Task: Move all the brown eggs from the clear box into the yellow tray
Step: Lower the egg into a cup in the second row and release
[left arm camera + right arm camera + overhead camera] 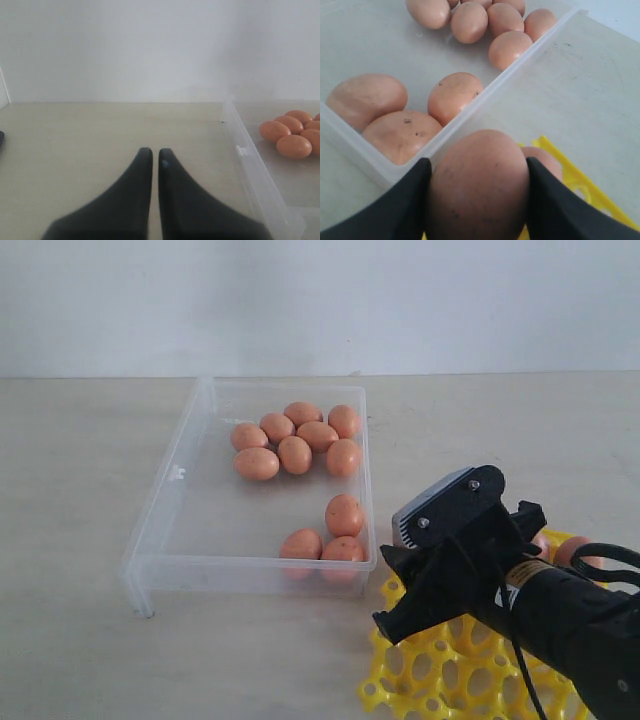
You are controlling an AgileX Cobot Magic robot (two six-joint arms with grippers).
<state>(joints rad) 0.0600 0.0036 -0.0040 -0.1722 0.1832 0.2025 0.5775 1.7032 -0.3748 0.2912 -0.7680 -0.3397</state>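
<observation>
Speckles dot the orange-brown egg [477,200] clamped in right tool [476,164]; left tool [154,152] sits pinched together.

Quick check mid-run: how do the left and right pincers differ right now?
The left black pincer is shut and empty; the right black pincer is closed on a speckled orange-brown egg. The left pincer hangs over the beige table beside the clear plastic box; the right pincer is just outside the box's corner, by the yellow lattice tray. Both have dark, tapered fingers.
</observation>
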